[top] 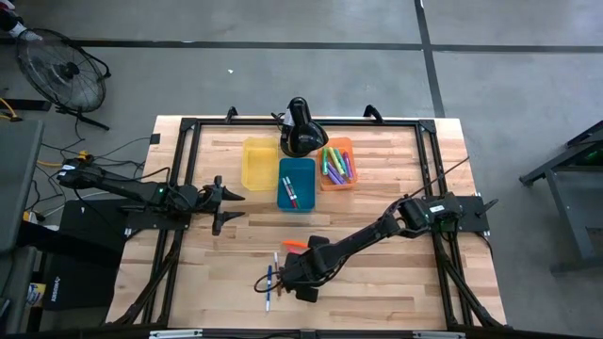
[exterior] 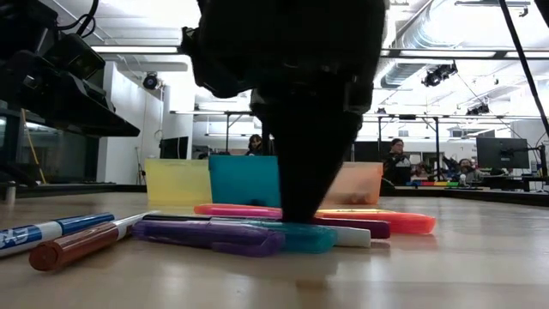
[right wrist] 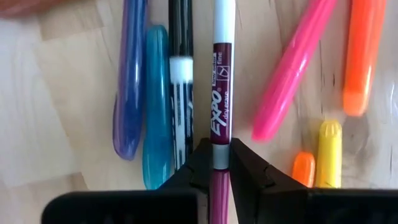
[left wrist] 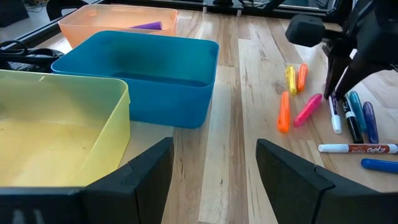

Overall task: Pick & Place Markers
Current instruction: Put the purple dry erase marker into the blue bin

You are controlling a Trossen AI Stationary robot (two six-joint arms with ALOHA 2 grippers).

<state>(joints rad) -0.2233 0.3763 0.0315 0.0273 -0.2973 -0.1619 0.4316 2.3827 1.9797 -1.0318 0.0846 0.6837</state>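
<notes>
While the wooden worktop (top: 377,245) carries three bins in a row at its far side, the yellow bin (top: 259,162), blue bin (top: 296,182) and orange bin (top: 337,165), the right arm reaches across to the near middle of the boards. The left arm waits at the left edge, its left claw (top: 226,205) spread wide and empty, pointing towards the bins.

The right claw (right wrist: 214,163) stands over a loose cluster of markers and has closed its fingers on the maroon-and-white marker (right wrist: 218,87), pinching the barrel at the join of the white and maroon parts; in the low view the marker looks to lie on the wood. Just beside it on one side lie a black marker (right wrist: 180,81), a teal one (right wrist: 157,99) and a purple one (right wrist: 129,74); on the other side lie a pink highlighter (right wrist: 291,68), an orange one (right wrist: 363,56) and a yellow one (right wrist: 329,152). More markers (top: 336,166) fill the orange bin, and two (top: 291,192) lie in the blue bin.
</notes>
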